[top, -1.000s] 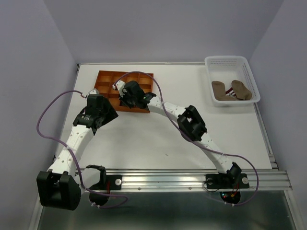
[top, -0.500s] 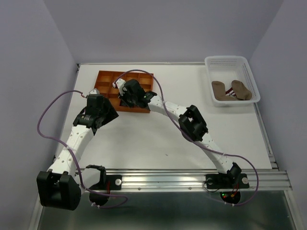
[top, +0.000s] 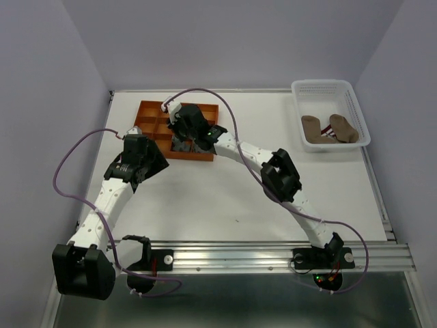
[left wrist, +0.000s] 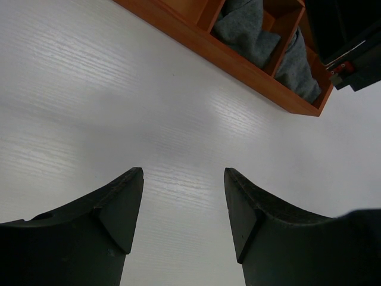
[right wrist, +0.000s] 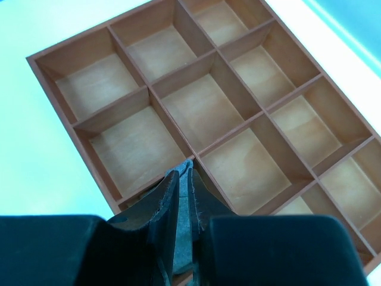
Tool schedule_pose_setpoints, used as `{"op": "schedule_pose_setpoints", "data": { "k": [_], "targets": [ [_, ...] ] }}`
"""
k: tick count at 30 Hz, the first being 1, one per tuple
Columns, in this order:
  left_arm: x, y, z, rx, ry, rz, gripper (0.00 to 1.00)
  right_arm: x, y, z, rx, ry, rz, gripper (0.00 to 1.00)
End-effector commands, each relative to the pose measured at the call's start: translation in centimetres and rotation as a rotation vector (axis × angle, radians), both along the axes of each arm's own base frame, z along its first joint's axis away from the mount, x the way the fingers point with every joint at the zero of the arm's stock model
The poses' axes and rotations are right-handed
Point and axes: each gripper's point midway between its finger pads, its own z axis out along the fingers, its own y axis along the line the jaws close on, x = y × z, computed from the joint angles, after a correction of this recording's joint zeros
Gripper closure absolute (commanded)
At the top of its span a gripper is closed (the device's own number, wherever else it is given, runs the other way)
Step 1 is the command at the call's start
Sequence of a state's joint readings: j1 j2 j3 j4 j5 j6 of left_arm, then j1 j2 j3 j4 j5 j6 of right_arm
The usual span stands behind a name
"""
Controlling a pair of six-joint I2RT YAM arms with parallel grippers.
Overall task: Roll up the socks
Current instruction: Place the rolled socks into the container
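R fingers [right wrist: 168,199] rose over tray [top: 147,113] | L-wrist cam: grey socks [left wrist: 244,30] inside

L arm [top: 102,205], R arm [top: 304,212]: white links w/ dotted screw rows, blk joints, blk bases at 7 & 5 o'clock. Purple cables [top: 56,176] off each. L gripper [left wrist: 183,174]: matte blk wedge fingers [left wrist: 116,208].

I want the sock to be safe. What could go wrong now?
The right gripper holds no sock yet; a sock gripped by only a thin bit might slip out. The sock could also snag on a wall of the orange tray and drag the tray along. The left gripper is open, off the tray, not steadying it.
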State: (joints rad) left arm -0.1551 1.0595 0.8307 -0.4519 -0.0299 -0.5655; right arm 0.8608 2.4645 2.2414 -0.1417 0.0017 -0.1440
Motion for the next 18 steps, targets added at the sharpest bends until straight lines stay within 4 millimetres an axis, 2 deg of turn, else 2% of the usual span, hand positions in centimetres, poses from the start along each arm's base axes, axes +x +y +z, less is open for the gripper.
{"op": "schedule_pose_setpoints", "data": {
  "k": [1,14,18],
  "targets": [
    [0.5,0.1,0.4,0.003,-0.026,-0.002,0.33,1.4,0.7,1.3,0.065,-0.033,-0.037,0.83],
    [0.6,0.0,0.0,0.0,-0.016,-0.006,0.33,1.3,0.3,-4.4,0.016,0.06,-0.043,0.84],
    [0.6,0.1,-0.1,-0.001,-0.013,-0.006,0.33,0.6,0.9,-6.1,0.013,0.095,-0.002,0.84]
  ]
}}
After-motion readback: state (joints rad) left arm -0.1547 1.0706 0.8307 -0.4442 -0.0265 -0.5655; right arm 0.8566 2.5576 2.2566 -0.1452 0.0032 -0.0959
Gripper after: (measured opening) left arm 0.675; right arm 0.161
